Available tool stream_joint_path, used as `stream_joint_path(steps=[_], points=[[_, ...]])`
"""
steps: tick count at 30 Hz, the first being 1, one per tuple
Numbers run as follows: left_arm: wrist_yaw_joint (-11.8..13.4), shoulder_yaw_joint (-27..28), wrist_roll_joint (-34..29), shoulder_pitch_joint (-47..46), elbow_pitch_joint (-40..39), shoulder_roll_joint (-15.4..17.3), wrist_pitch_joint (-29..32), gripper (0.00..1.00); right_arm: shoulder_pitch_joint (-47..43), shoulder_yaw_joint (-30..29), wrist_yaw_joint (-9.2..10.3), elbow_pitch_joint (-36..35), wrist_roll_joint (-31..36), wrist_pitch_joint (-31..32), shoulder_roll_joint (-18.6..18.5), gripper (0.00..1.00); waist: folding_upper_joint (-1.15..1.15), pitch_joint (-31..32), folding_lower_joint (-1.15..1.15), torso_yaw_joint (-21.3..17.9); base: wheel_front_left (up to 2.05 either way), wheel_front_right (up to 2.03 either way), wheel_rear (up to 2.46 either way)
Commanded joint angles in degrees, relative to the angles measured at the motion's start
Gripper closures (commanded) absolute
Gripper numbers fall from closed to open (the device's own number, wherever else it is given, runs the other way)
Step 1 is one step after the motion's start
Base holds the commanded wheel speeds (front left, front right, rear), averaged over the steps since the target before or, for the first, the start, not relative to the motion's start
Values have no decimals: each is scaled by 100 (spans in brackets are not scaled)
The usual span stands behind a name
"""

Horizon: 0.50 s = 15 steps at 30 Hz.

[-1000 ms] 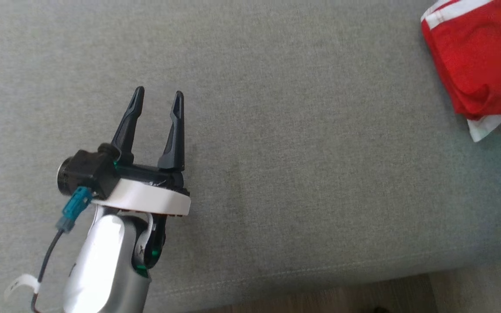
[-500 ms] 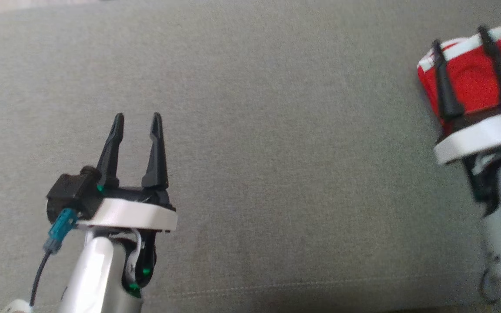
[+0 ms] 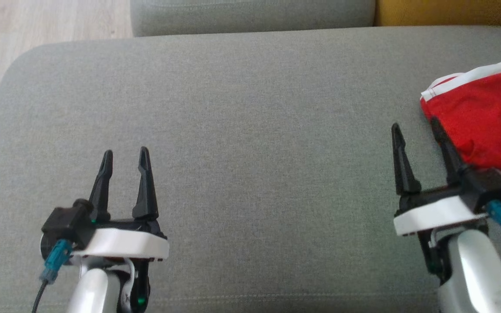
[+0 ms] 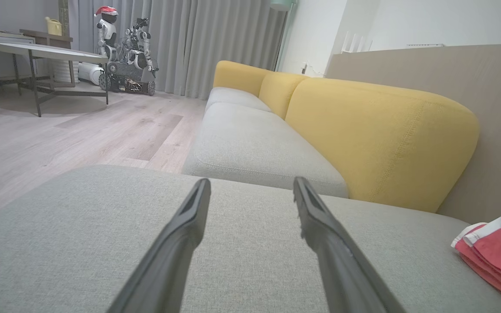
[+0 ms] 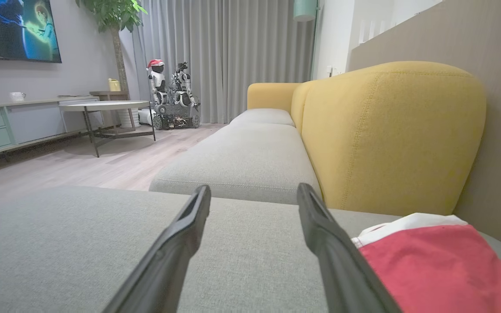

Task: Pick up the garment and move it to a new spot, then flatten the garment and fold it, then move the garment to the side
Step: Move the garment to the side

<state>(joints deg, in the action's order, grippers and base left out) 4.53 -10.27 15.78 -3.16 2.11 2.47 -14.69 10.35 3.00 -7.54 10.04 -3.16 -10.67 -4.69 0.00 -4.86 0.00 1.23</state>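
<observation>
Far left, head view: pale wood floor, beyond a rounded corner of the seat. The grey seat runs across the whole frame and its fabric lies flat.

Lower left: your left gripper is over the seat, fingers pointing away from you. The jaws are spread wide with nothing between them and nothing gripped. Its wrist view looks through the gap along the seat to a second grey cushion and a yellow backrest. A table and curtain stand far off on that view's left.

Centre: grey seat fabric between your two grippers, which sit well apart.

Lower right: your right gripper is also over the seat, fingers tilted a little leftward. The jaws are wide apart and hold nothing. Its right finger lies just beside the left edge of the garment; you cannot tell whether it touches.

Far right: the garment is red with a white band along its far edge. It lies in a folded bundle on the seat's right end, partly cut by the frame edge. In the right wrist view it sits to the right of the right finger, outside the jaws, near the end of the backrest. In the left wrist view it shows at the lower right corner with its layered edges stacked, well apart from your left gripper.
</observation>
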Motion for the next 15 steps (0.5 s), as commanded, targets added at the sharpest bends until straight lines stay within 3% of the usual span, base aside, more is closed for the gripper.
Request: stream_joint_path(steps=[1, 15], points=[[7, 226, -48, -109, -234, 41, -31, 0, 53, 80, 5, -167, 63, -91, 51, 0, 0, 48, 0, 15, 0, 0, 0], [-119, 158, -305, 344, -266, 41, -31, 0, -544, -26, 5, -119, 218, -350, 178, 0, 0, 366, 0, -19, 0, 0, 0]])
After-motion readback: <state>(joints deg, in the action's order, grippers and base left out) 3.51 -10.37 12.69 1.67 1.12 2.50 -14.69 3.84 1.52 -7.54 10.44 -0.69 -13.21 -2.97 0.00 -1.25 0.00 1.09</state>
